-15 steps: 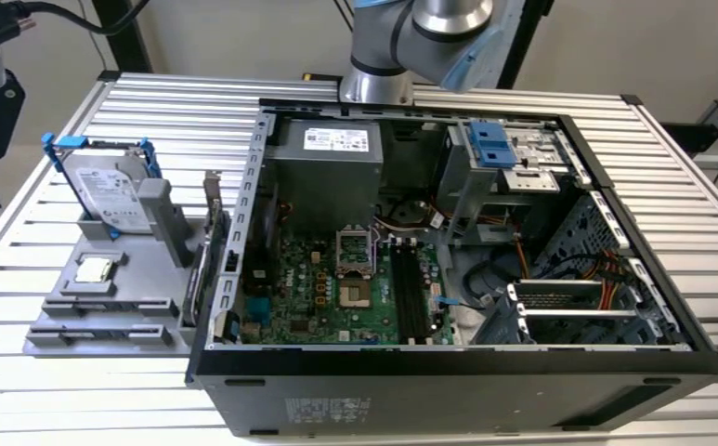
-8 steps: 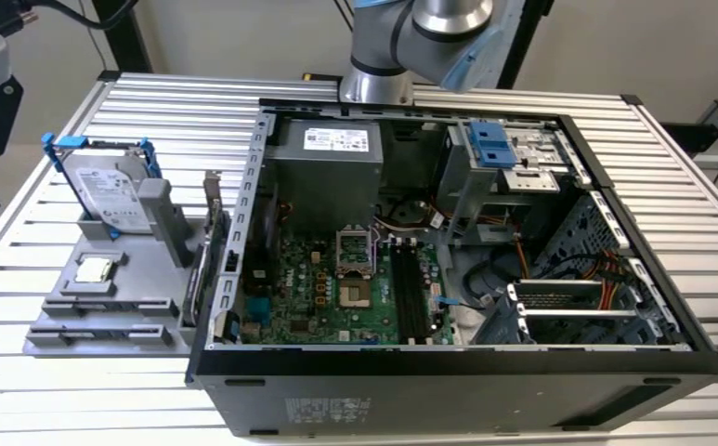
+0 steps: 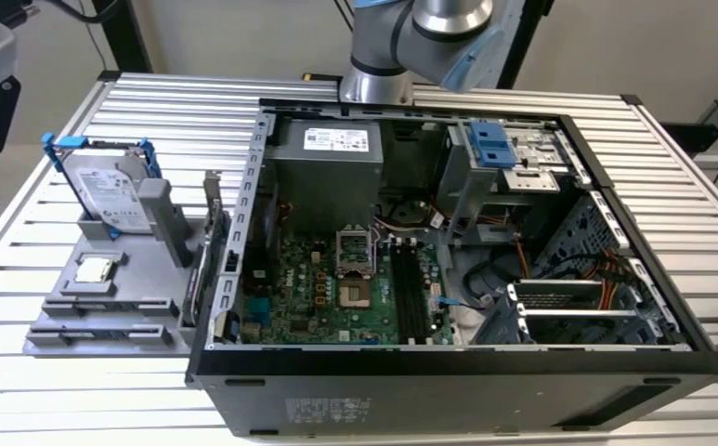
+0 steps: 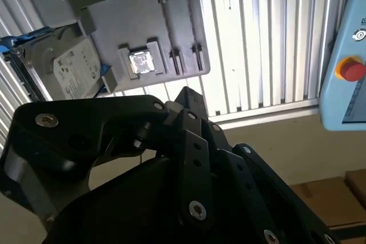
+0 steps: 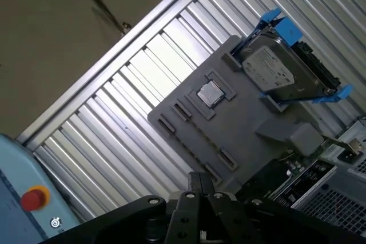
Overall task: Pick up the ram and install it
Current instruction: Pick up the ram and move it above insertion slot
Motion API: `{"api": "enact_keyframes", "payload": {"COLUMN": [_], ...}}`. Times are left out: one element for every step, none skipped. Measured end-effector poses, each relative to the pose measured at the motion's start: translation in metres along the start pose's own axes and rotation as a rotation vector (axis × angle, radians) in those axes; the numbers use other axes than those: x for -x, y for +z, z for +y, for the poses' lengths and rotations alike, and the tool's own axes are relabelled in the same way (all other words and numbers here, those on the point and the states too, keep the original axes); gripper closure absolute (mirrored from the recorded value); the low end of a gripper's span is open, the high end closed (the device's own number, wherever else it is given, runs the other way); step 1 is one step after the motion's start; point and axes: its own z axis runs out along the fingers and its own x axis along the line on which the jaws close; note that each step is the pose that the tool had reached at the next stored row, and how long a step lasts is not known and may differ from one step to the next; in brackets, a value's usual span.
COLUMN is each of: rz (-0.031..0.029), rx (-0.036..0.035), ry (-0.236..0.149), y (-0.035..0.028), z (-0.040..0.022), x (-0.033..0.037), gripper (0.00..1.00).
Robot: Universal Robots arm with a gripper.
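Exterior view gives you open black computer case (image 3: 458, 390) on slatted aluminium table (image 3: 173, 102). Inside: green motherboard (image 3: 321, 293) and grey power supply (image 3: 328, 172), white label, print unreadable.
Both wrist views add black gripper (image 5: 199, 176), fingers drawn together to narrow tip, plus light-blue pendant with red button (image 5: 33, 198).
Grey fixture tray (image 3: 148, 274) holds silver hard drive with blue brackets (image 3: 105, 190) on edge, and small square silver chip (image 3: 95, 269) in recess.
Can't tell you where ram stick sits: not separable from long black memory slots (image 3: 409, 288) on motherboard.

On the table (image 3: 148, 102), a tray (image 3: 98, 321) lies to the exterior view's left of the case (image 3: 458, 400). On it, a drive (image 3: 105, 190) stands behind a chip (image 3: 95, 269).
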Motion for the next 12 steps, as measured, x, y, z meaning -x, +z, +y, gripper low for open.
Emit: {"api": "enact_keyframes", "payload": {"rz": [0.0005, 0.0009, 0.0014, 0.0019, 0.0024, 0.0028, 0.0034, 0.0039, 0.0043, 0.0047, 0.0053, 0.0058], "rx": [0.0002, 0.0003, 0.0004, 0.0006, 0.0008, 0.0009, 0.0011, 0.0012, 0.0013, 0.0015, 0.0016, 0.0018], "ry": [-0.009, -0.018, -0.027, -0.037, -0.046, -0.056, -0.065, -0.074, -0.084, -0.093, -0.103, -0.112], "y": [-0.0001, -0.0001, -0.0001, -0.0001, -0.0002, -0.0002, -0.0002, -0.0003, -0.0002, -0.0002, -0.0003, -0.0003], "z": [0.0, 0.0, 0.0, 0.0, 0.0, 0.0, 0.0, 0.0, 0.0, 0.0, 0.0, 0.0], "x": [0.0, 0.0, 0.0, 0.0, 0.0, 0.0, 0.0, 0.0, 0.0, 0.0, 0.0, 0.0], "gripper": [1.0, 1.0, 1.0, 1.0, 1.0, 1.0, 1.0, 1.0, 1.0, 1.0, 1.0, 1.0]}}
